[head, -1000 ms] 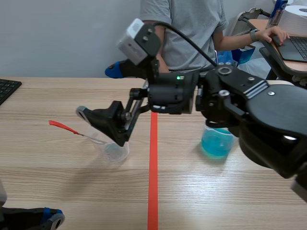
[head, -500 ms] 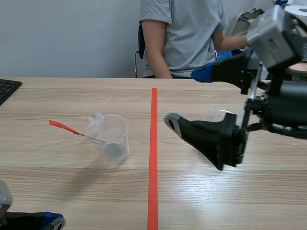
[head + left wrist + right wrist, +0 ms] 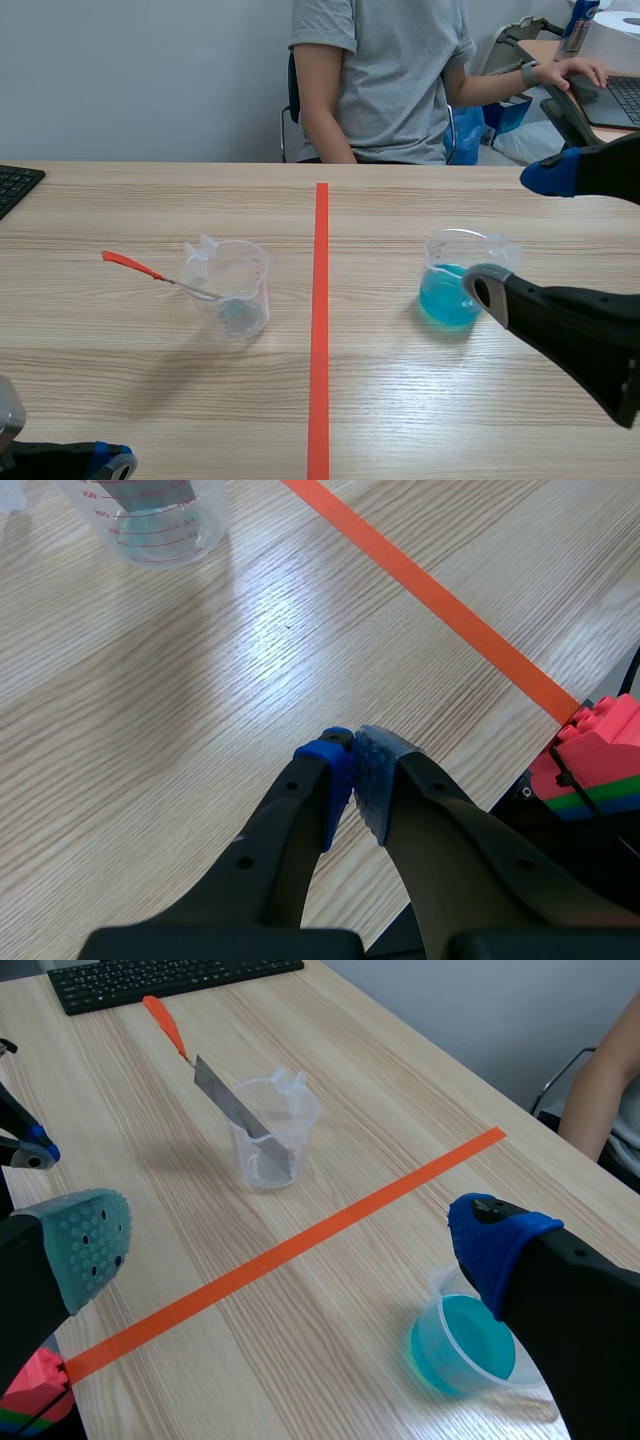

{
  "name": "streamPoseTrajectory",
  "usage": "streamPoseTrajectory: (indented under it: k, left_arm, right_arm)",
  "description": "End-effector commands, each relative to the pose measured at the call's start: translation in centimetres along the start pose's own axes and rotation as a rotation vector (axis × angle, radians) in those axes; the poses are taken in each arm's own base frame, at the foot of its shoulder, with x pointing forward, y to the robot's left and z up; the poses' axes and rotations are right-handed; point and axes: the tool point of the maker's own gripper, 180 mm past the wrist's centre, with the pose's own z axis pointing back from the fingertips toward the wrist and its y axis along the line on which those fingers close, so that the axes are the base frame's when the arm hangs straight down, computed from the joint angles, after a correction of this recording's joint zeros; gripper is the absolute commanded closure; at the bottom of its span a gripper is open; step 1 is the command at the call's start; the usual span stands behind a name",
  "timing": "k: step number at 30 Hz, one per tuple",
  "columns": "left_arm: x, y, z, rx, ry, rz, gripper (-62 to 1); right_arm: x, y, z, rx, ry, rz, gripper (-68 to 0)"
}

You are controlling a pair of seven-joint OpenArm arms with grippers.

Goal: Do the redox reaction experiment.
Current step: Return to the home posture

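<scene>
"On the table (image 3: 150,400), where did the two beakers stand?"

"The beaker of blue liquid (image 3: 450,290) stood on my right of the orange tape line (image 3: 320,330), close by the lower finger of my right hand (image 3: 515,232). Whether they touched I could not tell. The clear beaker (image 3: 232,290) stood across the line, well apart, with a metal strip (image 3: 190,288) leaning in it and its red handle out past the rim."

"And your hands?"

"My right hand was spread wide around nothing, one pad low and one raised. My left hand (image 3: 355,765) lay low at the table's near edge, its pads pressed together on nothing."

"What could have gone wrong?"

"I judged both beakers to be thin, light plastic. A sideways brush from that low finger could have shoved the blue one over. Too hard a squeeze could have buckled its wall and slopped liquid out. Had I poured, the strip stood in the way, and a knock on it could have levered the nearly empty beaker onto its side."

"How did they look?"

"Both were transparent with a pouring lip. The blue one was about half full of bright turquoise. The clear one had red graduation marks and what seemed a little pale blue-green at the bottom."
</scene>
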Motion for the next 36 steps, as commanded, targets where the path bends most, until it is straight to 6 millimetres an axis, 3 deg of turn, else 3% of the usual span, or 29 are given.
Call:
streamPoseTrajectory:
  k: [1, 11, 26, 32, 34, 36]
  left_arm:
    - [0.7, 0.2, -0.1, 0.0, -0.025, -0.008, -3.1]
    - [1.0, 0.2, 0.1, -0.009, -0.036, -0.017, -3.1]
    - [8.2, -1.7, 3.3, -0.061, -0.303, -0.055, -3.1]
    - [10.2, -3.0, 3.7, -0.094, -0.349, -0.095, -3.2]
    - [10.5, -3.2, 3.7, -0.098, -0.355, -0.095, -6.9]
    - [10.7, -3.3, 3.7, -0.1, -0.36, -0.096, -20.7]
  right_arm:
    - [1.2, 0.3, 0.1, 0.0, -0.035, 0.003, -67.9]
    - [2.5, 0.3, 1.9, -0.072, -0.034, 0.025, -67.9]
    - [2.1, -0.3, 2.1, -0.115, -0.019, 0.042, -67.9]
    - [2.1, -0.3, 2.1, -0.115, -0.016, 0.042, -67.9]
    - [2.1, -0.3, 2.0, -0.115, -0.016, 0.043, -67.9]
    - [2.1, -0.3, 2.0, -0.115, -0.016, 0.043, -67.9]
